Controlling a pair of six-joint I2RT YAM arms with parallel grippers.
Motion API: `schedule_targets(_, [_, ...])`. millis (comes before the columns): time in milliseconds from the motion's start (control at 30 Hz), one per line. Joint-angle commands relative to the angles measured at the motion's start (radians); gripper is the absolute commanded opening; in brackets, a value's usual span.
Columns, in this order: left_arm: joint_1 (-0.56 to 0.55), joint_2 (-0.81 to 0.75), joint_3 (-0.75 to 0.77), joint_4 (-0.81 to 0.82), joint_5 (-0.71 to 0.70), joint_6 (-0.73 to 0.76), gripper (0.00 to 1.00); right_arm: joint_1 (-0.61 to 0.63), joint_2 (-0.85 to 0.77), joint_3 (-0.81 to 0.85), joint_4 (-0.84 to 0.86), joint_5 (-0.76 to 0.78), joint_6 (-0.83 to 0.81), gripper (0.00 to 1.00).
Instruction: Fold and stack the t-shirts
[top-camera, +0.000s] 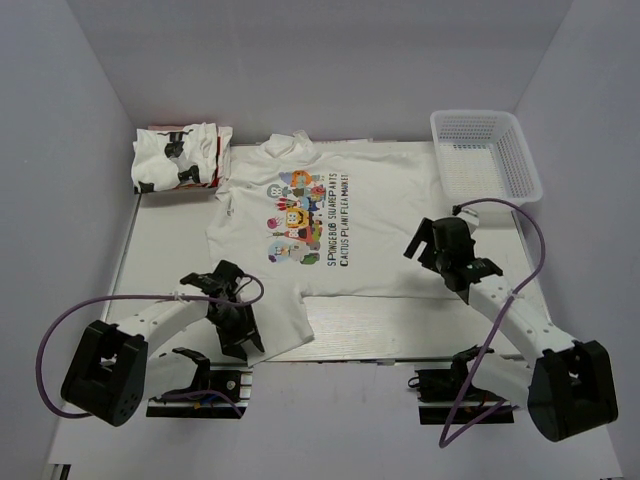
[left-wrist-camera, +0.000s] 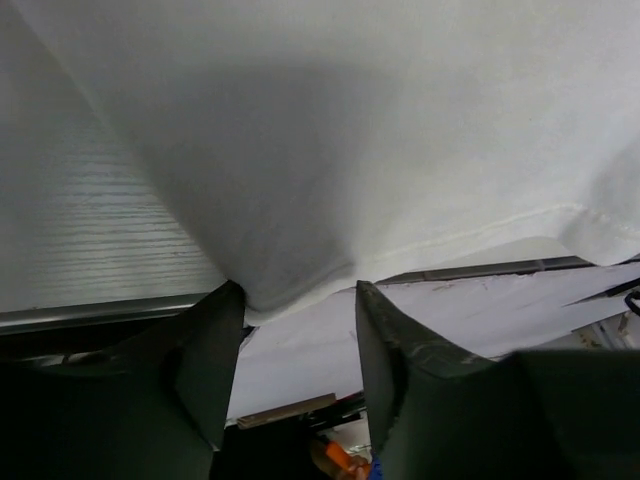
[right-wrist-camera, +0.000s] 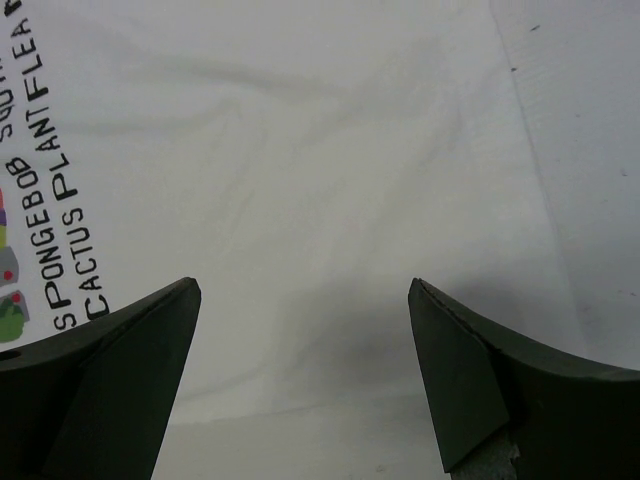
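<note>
Left fingers (left-wrist-camera: 190, 380) around t-shirt (left-wrist-camera: 350, 150) corner, basket (top-camera: 527, 165) apart

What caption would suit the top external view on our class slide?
Left gripper at a corner of the printed t-shirt, right gripper over its side; folded t-shirts and basket behind.

The table (top-camera: 420, 330) bears 1 spread t-shirt (top-camera: 370, 220), folded t-shirts (top-camera: 180, 158) and a basket (top-camera: 487, 152).

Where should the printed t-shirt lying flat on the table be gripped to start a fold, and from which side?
Grip the printed t-shirt at its near-left corner, coming in low from the near edge of the table. It lies flat, so only an edge offers purchase, and this corner reaches the table rim, where the left pincer straddles it.
</note>
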Motion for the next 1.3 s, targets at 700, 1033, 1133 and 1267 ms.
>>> schedule_targets(700, [-0.065, -0.117, 0.214, 0.079, -0.024, 0.029, 0.00, -0.132, -0.046, -0.135, -0.214, 0.115, 0.143, 0.90])
schedule_targets(1033, [-0.065, -0.118, 0.282, 0.194, 0.054, 0.103, 0.00, -0.143, 0.107, -0.128, -0.146, 0.033, 0.149, 0.72])
schedule_targets(1133, [-0.065, -0.107, 0.315, 0.217, 0.045, 0.103, 0.00, -0.145, 0.098, -0.118, -0.149, 0.033, 0.143, 0.54])
schedule_targets(1267, [-0.056, -0.098, 0.340, 0.275, 0.045, 0.112, 0.00, -0.143, 0.074, -0.114, -0.136, 0.046, 0.123, 0.30])
